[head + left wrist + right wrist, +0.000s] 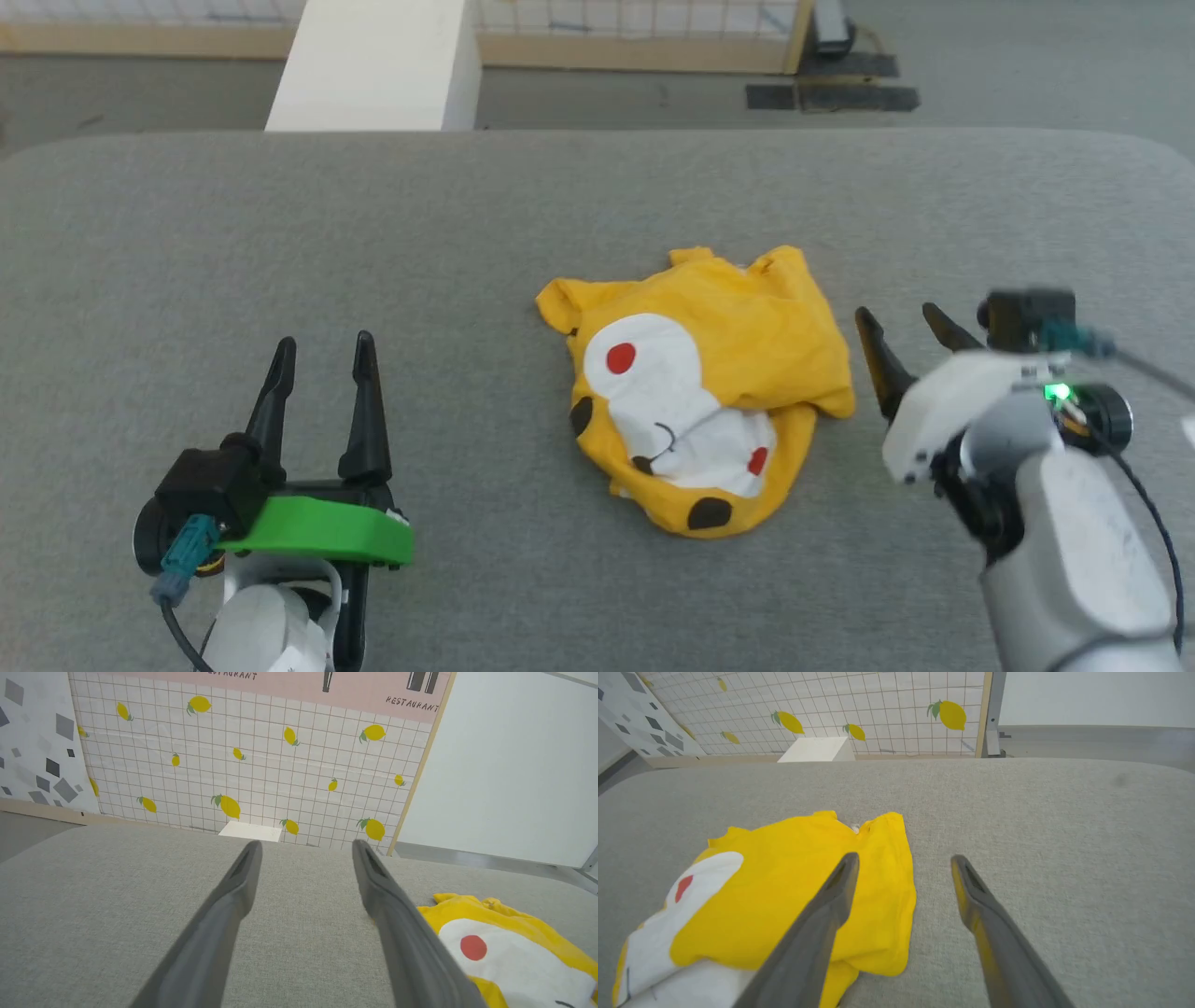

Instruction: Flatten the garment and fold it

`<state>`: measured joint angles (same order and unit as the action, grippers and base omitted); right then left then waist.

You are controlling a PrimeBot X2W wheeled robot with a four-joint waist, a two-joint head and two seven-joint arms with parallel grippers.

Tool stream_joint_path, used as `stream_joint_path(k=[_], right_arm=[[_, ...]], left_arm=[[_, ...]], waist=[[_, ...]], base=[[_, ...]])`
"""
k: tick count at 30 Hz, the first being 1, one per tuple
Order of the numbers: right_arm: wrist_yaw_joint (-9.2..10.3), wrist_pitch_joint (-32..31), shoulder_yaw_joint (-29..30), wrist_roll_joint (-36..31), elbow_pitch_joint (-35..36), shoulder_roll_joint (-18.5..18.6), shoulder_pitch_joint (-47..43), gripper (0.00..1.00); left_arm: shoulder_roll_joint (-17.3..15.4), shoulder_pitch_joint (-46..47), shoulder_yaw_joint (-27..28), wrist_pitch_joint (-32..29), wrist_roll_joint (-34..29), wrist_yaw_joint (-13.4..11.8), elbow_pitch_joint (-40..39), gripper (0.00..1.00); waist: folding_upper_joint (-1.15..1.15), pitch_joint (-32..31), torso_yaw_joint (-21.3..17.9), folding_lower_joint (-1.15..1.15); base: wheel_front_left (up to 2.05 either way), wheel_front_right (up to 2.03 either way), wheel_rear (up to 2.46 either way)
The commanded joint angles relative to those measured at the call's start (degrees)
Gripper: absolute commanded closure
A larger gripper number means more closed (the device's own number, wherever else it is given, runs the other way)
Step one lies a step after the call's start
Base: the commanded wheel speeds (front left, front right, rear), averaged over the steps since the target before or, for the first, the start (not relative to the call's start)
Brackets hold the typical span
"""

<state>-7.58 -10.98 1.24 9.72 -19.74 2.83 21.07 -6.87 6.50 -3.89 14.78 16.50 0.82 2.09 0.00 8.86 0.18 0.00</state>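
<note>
The garment (700, 392) is a bright yellow T-shirt lying crumpled in a heap at the middle of the grey padded table (597, 205), its white face print with red dots and dark spots facing up. My left gripper (322, 347) stands open well to the garment's left, with nothing between its fingers. My right gripper (901, 319) is open just beside the garment's right edge, also holding nothing. In the left wrist view the garment (509, 947) lies at the lower right of the gripper (306, 847). In the right wrist view the garment (784, 896) spreads under and left of the gripper (903, 861).
A white block (378, 65) stands on the floor beyond the table's far edge. A tiled wall panel with lemon prints (252, 765) rises behind it. Dark mats (831, 93) lie on the floor at the far right. Bare table surface surrounds the garment on all sides.
</note>
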Motion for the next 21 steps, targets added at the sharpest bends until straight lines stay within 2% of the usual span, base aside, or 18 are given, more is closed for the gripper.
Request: stream_joint_path(k=[1, 3, 4, 11, 12, 13, 14, 16, 18, 21], right_arm=[[0.09, -2.8, 0.9, 0.2, -2.3, 0.0, 2.5, 0.0], [0.09, -7.9, 2.0, 0.7, -6.7, 0.0, 5.6, 0.0], [0.09, -14.9, 3.4, 0.1, -12.5, 0.0, 9.6, 0.0], [0.09, -27.2, 5.6, -4.3, -20.6, 0.0, 13.7, 0.0], [0.09, -28.3, 6.1, -4.8, -21.0, 0.0, 13.7, 0.58], [0.09, -29.2, 6.6, -5.3, -21.2, 0.0, 13.5, 0.89], [0.09, -29.4, 7.0, -5.2, -21.1, 0.0, 13.4, 1.0], [0.09, -27.4, 7.6, -4.4, -20.0, 0.0, 13.2, 1.0], [0.09, -22.5, 8.2, -3.7, -17.6, 0.0, 13.0, 1.0], [0.09, -14.9, 7.1, 0.8, -13.3, 0.0, 12.0, 1.0]], left_arm=[[0.7, -0.3, 0.7, 0.2, -0.8, 0.8, -0.3, 0.0], [1.7, -0.2, 1.7, 0.2, -1.6, 1.6, -0.5, 0.0], [2.7, -0.3, 2.4, 0.2, -2.6, 2.6, -0.5, 0.0], [3.7, 0.0, 3.6, 0.2, -3.5, 4.1, 0.2, 0.0], [3.8, 0.0, 3.7, 0.2, -3.6, 4.2, 0.4, 0.0], [3.8, -0.1, 3.8, 0.2, -3.7, 4.3, 0.4, 0.0], [3.9, -0.2, 3.9, 0.2, -3.7, 4.3, 0.4, 0.0], [3.9, -0.6, 3.9, 0.2, -3.9, 4.4, 0.7, 0.0], [3.9, -1.0, 4.0, 0.2, -4.1, 4.4, 0.9, 0.0], [4.0, -1.6, 4.4, 0.2, -4.4, 4.6, 1.6, 0.0]], waist=[[0.0, 2.6, 2.7, 0.0], [0.0, 3.4, 3.8, 0.0], [0.0, 4.3, 5.4, 0.0], [0.0, 5.3, 7.3, 0.0], [0.0, 5.3, 7.3, 0.0], [0.0, 5.1, 7.3, 0.0], [0.0, 4.9, 7.3, 0.0], [0.0, 4.1, 7.0, 0.0], [0.0, 3.1, 6.7, 0.0], [0.0, 0.9, 5.9, 0.0]], base=[[0.0, 0.0, 0.0], [0.0, 0.0, 0.0], [0.0, 0.0, 0.0], [0.0, 0.0, 0.0], [0.0, 0.0, 0.0], [0.0, 0.0, 0.0], [0.0, 0.0, 0.0], [0.0, 0.0, 0.0], [0.0, 0.0, 0.0], [0.0, 0.0, 0.0]])
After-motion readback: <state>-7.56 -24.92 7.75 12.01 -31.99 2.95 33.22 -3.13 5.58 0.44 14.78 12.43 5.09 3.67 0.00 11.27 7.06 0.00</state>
